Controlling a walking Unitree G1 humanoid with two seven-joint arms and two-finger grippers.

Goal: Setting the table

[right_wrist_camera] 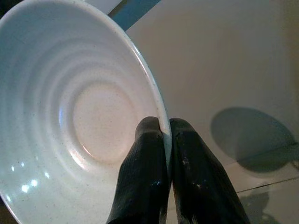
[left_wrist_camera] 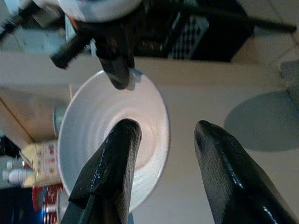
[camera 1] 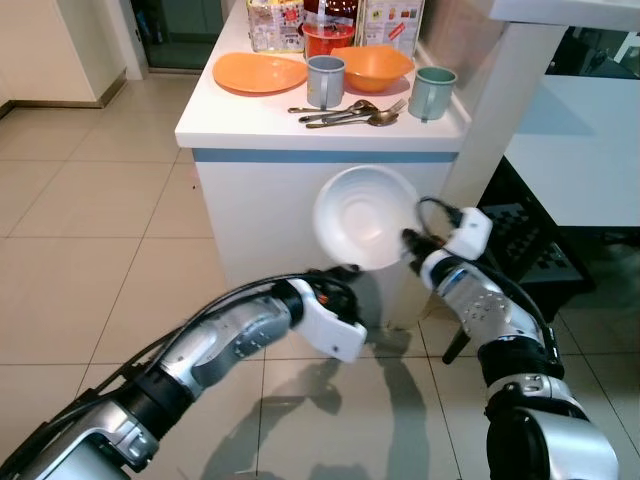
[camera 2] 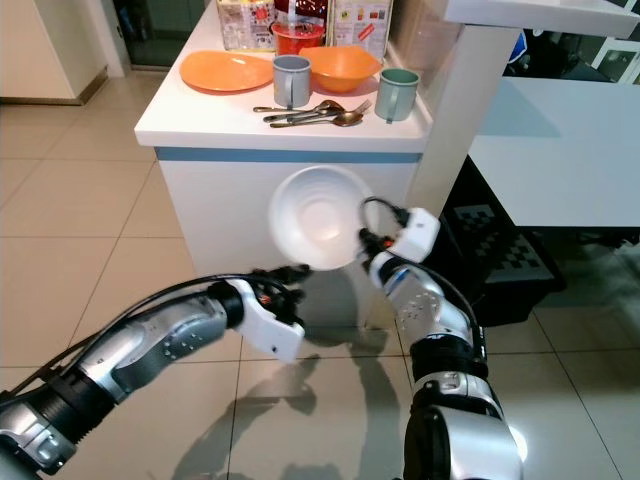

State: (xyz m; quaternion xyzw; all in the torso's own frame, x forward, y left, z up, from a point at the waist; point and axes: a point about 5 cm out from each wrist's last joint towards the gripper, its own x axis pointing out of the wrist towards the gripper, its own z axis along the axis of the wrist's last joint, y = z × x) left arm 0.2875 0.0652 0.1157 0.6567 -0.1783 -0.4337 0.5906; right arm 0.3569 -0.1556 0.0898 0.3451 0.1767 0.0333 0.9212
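The right end effector point(right_wrist_camera: 166, 135) pinched the rim of an empty white bowl point(camera 1: 365, 216), held tilted in the air in front of the white desk point(camera 1: 240, 120). The left end effector point(left_wrist_camera: 163, 154) hovered just below, fingers spread. On the desk stood an orange plate point(camera 1: 259, 72), an orange bowl point(camera 1: 376, 65) and a grey and a green mug.
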